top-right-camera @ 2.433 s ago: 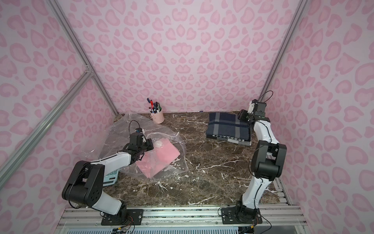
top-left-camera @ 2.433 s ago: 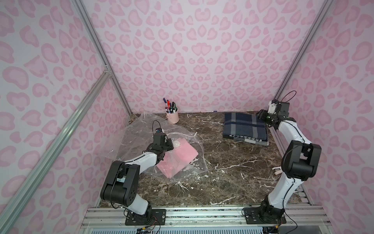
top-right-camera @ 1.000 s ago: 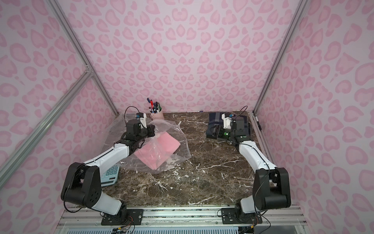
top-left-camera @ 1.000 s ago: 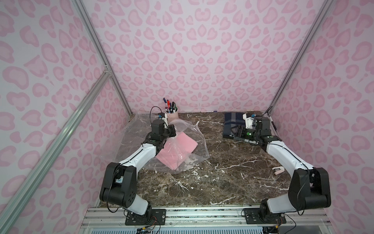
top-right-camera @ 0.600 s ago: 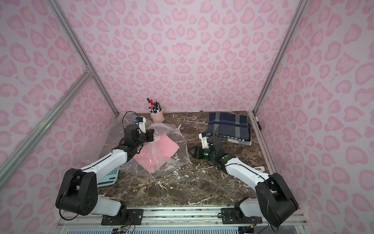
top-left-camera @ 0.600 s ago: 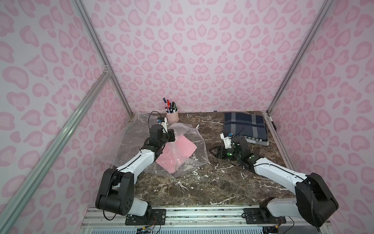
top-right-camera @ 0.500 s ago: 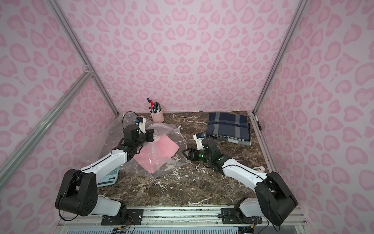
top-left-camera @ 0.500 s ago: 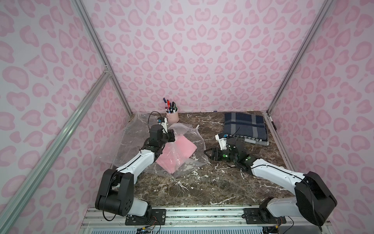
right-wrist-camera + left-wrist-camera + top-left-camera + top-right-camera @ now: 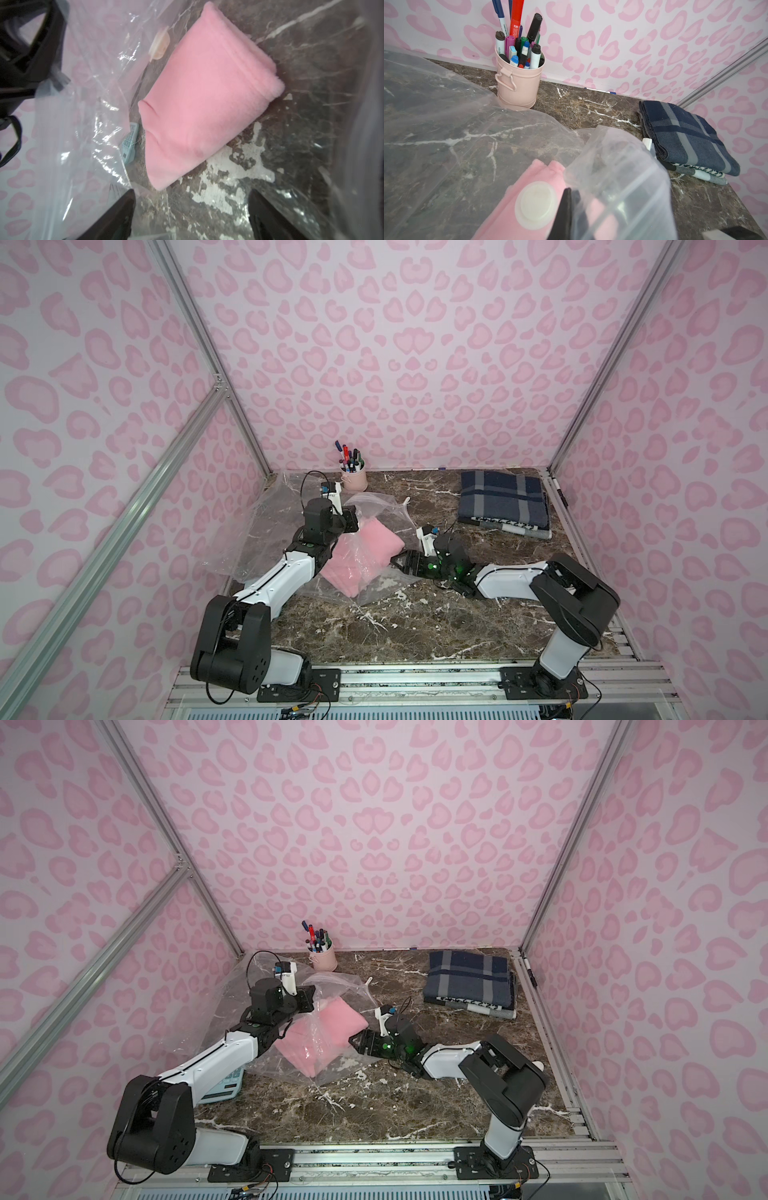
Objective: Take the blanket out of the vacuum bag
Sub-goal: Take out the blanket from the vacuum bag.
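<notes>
Now: the vacuum bag lies on the left half of the table, toward the far edge. Its clear plastic is crinkled and tented up on the far side. The pink blanket is folded inside it and lies flat on the table. In both top views the film covers it.

The round white valve sits on the plastic over the blanket's fuzzy edge, just beside the left jaws.

- **Left jaws:** closed tight, pinching a raised fold of the vacuum bag. In the left wrist view the black fingers meet with no gap.
- **Right jaws:** spread wide and holding nothing, low over the table on the bag's right side, pointing at the blanket. In the right wrist view the fingertips stand well apart, with the blanket's corner just ahead and untouched. We cannot tell whether they are inside the bag's mouth.

Other items:
- A pink pen cup stands at the far edge, just beyond the bag.
- A folded plaid cloth lies in the far right corner.
- A pale blue calculator lies near the left edge.
</notes>
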Available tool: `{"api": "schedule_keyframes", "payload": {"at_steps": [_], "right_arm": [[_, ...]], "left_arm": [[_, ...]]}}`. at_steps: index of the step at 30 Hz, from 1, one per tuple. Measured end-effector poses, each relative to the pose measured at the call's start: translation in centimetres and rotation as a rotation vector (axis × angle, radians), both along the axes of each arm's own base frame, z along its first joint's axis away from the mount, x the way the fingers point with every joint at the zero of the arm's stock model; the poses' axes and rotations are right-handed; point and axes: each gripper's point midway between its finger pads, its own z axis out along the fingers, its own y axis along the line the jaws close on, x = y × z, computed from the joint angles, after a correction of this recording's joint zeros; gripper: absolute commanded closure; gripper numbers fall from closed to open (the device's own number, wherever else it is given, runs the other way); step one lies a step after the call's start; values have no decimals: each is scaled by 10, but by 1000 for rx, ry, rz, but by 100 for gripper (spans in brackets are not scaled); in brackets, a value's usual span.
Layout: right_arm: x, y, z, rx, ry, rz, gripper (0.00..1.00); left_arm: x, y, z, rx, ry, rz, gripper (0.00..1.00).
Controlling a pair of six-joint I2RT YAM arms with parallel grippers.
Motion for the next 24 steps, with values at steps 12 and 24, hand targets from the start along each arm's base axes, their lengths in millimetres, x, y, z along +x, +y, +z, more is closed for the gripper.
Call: {"api": "schedule_keyframes", "payload": {"at_steps": [12, 24], "right_arm": [[17, 37, -20, 72, 87, -42, 16], [27, 43, -34, 39, 143, -150, 17]], "left_arm": [[-4, 1, 1, -9, -5, 2, 96], [-7, 5, -12, -59, 25, 53, 96]]}}
